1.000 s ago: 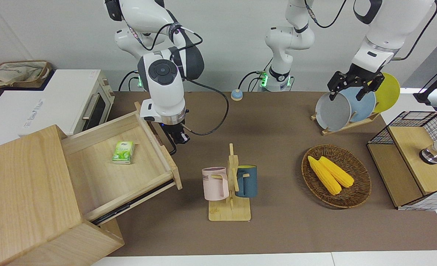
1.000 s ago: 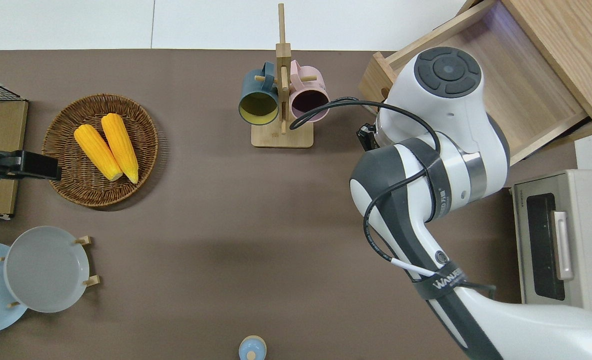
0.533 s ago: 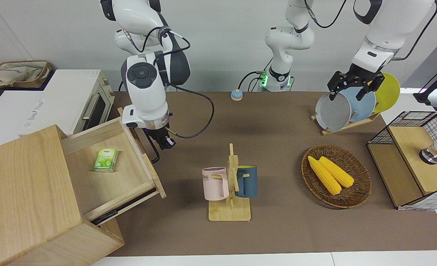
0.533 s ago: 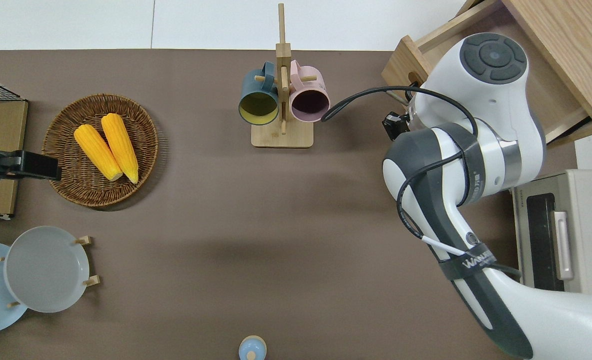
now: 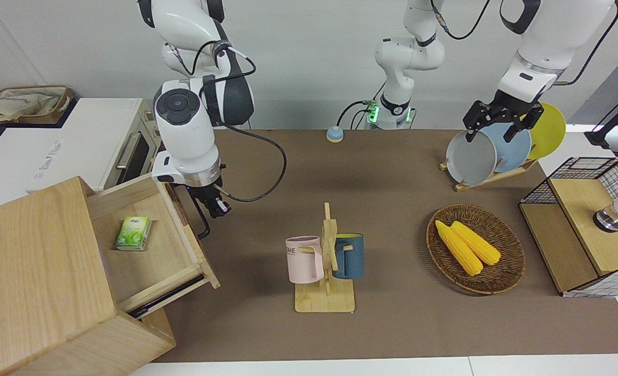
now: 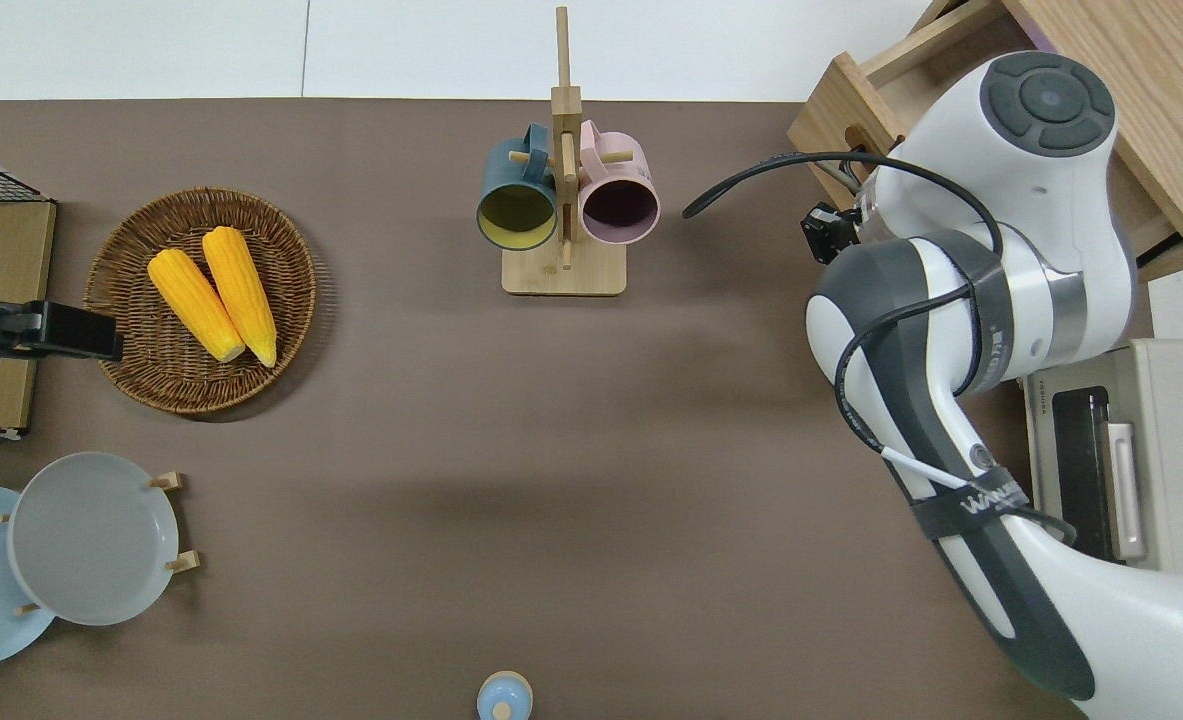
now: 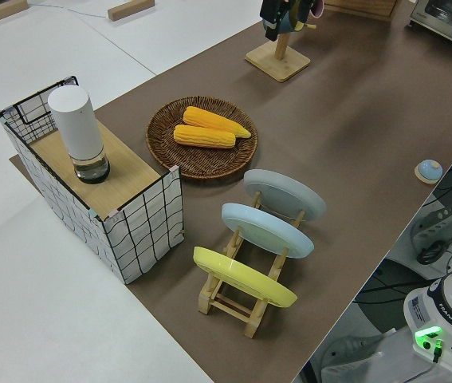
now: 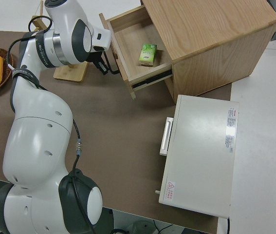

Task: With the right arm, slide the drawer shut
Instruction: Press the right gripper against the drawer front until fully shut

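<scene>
The drawer point(image 5: 152, 245) is about half open and sticks out of the cabinet point(image 5: 37, 282) at the right arm's end of the table point(image 5: 392, 324). A small green packet point(image 5: 133, 233) lies inside it. The right hand point(image 5: 210, 204) is at the black handle point(image 5: 202, 222) on the drawer front; I cannot tell if its fingers are spread or pressed together. The left arm is parked.

I think the step now is the push itself. To do it well, the push should go straight along the drawer rails, into the cabinet, not sideways, so the drawer does not jam. The hand should stay low against the front and go on until the front is flush with the cabinet.
</scene>
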